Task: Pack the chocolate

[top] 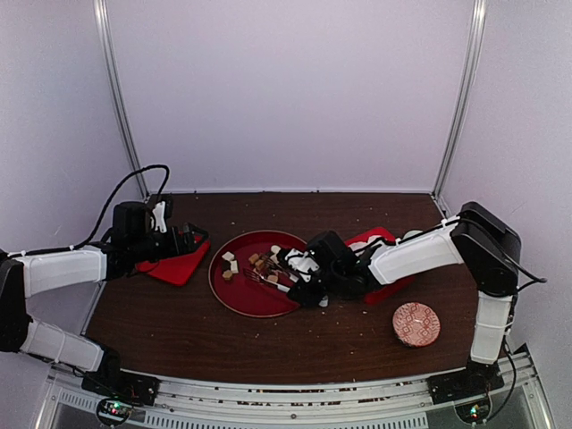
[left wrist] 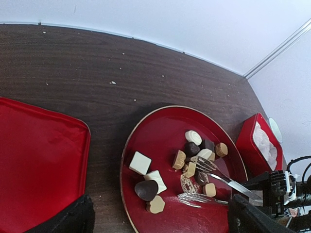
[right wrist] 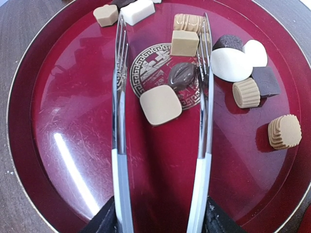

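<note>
- The chocolate (right wrist: pixel 231 64) lay scattered on the round red plate (right wrist: pixel 73 145), mostly in the upper half of the right wrist frame.
- The right tool (top: pixel 309 288) gripped the tongs (right wrist: pixel 118 121). Their arms stood partly apart either side of a tan square piece (right wrist: pixel 160 104) at frame centre, which touched neither.
- The left tool (top: pixel 190 238) stood wide open and empty, over a red tray (left wrist: pixel 39 160) at left.

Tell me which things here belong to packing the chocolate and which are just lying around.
Job: chocolates, tongs in the right gripper, round red plate, red box of paper cups.
Lying about: patterned bowl, crumbs, flat red tray (role unclear).
</note>
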Robot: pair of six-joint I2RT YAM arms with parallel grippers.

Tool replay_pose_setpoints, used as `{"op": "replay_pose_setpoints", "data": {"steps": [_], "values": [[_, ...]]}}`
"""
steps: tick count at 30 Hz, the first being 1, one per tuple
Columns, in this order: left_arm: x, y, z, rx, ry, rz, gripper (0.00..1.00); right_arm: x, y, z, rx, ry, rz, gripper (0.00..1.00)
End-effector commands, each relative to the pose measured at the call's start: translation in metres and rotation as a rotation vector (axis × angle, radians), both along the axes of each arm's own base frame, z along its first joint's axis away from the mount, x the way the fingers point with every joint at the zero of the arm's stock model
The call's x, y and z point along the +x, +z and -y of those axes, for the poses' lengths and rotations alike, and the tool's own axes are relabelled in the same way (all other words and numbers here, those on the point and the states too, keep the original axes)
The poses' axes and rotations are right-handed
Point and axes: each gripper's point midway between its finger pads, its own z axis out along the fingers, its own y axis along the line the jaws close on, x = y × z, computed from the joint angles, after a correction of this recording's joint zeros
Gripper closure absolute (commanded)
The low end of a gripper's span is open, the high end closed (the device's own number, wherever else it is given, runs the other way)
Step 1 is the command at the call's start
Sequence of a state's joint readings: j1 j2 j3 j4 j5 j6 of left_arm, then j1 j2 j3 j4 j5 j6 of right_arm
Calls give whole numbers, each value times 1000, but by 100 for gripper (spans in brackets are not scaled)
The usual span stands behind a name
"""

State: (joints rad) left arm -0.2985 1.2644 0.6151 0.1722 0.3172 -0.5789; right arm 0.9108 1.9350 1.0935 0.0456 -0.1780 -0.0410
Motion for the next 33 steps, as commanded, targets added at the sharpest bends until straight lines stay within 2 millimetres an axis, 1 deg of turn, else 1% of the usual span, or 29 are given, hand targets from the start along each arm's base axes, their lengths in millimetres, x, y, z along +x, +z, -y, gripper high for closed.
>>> {"op": "replay_pose_setpoints", "data": {"steps": [1,6,9,15,21,27,33], "values": [[5,12,3,-20,2,49,2,4,12,-4,4,-4,31,49],[5,12,2,-19,5,49,2,2,14,-3,25,-13,34,52],[5,11,2,-20,5,48,2,0,25,-4,42,-3,40,54],[5,14,2,-23,6,53,2,-4,66,-7,87,25,65,55],[5,18,1,-15,10,57,2,-6,93,-3,65,39,67,55],[3,20,-4,6,30,55,2,-15,101,14,-6,32,17,55],[-1,12,-10,23,54,34,2,-20,104,41,-44,-21,-26,56]]}}
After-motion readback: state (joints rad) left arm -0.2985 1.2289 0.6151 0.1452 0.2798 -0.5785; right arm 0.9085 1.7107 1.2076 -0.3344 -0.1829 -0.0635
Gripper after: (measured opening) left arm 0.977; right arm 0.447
